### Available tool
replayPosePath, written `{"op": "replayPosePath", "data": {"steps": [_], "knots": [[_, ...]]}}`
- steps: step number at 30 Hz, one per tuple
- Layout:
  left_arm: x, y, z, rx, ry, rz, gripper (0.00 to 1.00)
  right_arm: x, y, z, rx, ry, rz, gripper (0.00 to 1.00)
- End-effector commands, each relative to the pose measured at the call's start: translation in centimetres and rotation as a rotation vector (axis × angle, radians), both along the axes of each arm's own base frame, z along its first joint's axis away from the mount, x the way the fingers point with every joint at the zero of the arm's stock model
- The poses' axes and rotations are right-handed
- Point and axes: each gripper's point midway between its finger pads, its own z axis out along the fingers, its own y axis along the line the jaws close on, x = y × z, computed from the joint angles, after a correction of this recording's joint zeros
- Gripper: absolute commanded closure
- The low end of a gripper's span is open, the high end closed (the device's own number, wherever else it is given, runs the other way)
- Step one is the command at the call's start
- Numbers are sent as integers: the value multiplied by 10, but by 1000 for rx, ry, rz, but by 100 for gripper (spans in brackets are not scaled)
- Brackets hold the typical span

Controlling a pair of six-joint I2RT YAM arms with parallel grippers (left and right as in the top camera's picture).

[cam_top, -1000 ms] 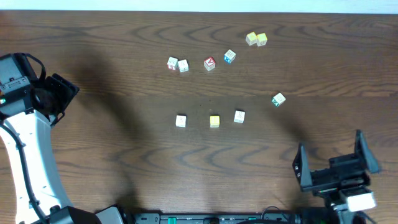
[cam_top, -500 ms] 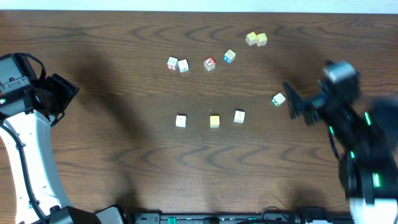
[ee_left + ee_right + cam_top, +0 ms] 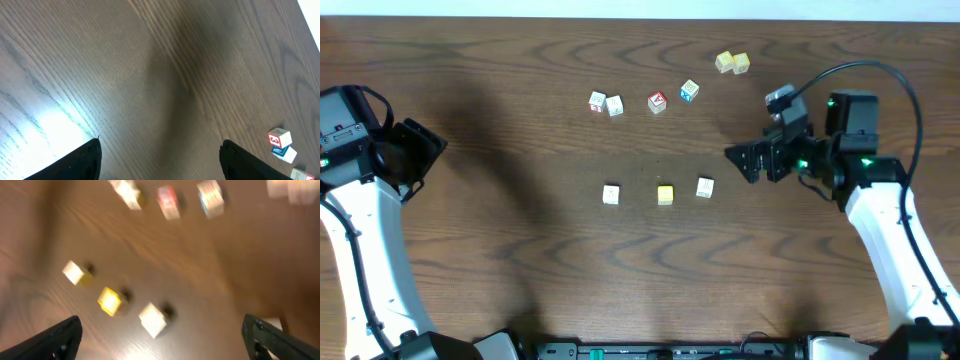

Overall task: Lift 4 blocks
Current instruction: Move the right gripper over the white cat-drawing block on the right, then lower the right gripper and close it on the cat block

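Looking over the table (image 3: 520, 250), we found three of the blocks to lift in a short row: the yellow block (image 3: 665, 194) in the middle, a white block (image 3: 611, 194) on its left and a second white block (image 3: 705, 187) on its right, each apart from the next. The fourth block we could not make out; overhead, the right gripper (image 3: 744, 163) hung just right of the row and may have covered it. We judged these small cubes light, stiff and not fragile, though the smooth faces might slip, so a hold on two opposite flat sides, squarely and low, seemed best. The right gripper's fingers stood spread wide, holding nothing. Beyond the yellow block, farther up the table, lay the red block (image 3: 657, 101), the blue block (image 3: 689, 91), a pair of white blocks (image 3: 614, 105) and a pair of yellowish blocks (image 3: 724, 62). Well to its left, the left gripper (image 3: 160, 145) was also spread and empty.
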Motion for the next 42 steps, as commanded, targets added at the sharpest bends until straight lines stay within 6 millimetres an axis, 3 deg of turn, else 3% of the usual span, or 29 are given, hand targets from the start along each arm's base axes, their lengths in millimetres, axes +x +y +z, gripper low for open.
{"op": "replayPosePath", "data": {"steps": [1, 3, 9, 12, 18, 20, 22, 28, 37, 42], "knots": [[0, 3, -1, 2, 6, 7, 24, 8, -38, -9, -280, 41, -167, 1], [0, 3, -1, 2, 6, 7, 24, 1, -52, -12, -388, 102, -202, 1], [0, 3, -1, 2, 6, 7, 24, -7, -55, -19, -407, 267, -184, 1], [0, 3, -1, 2, 6, 7, 24, 2, -64, -35, -456, 287, -203, 1], [0, 3, -1, 2, 6, 7, 24, 33, -62, -58, -463, 239, -191, 1], [0, 3, -1, 2, 6, 7, 24, 37, -62, -66, -496, 219, -125, 16], [0, 3, -1, 2, 6, 7, 24, 37, -63, -75, -546, 212, -34, 24], [0, 3, -1, 2, 6, 7, 24, 33, -68, -109, -611, 262, 83, 16], [0, 3, -1, 2, 6, 7, 24, 31, -91, -144, -648, 346, 83, 26], [0, 3, -1, 2, 6, 7, 24, 32, -86, -151, -566, 334, 129, 27]]}}
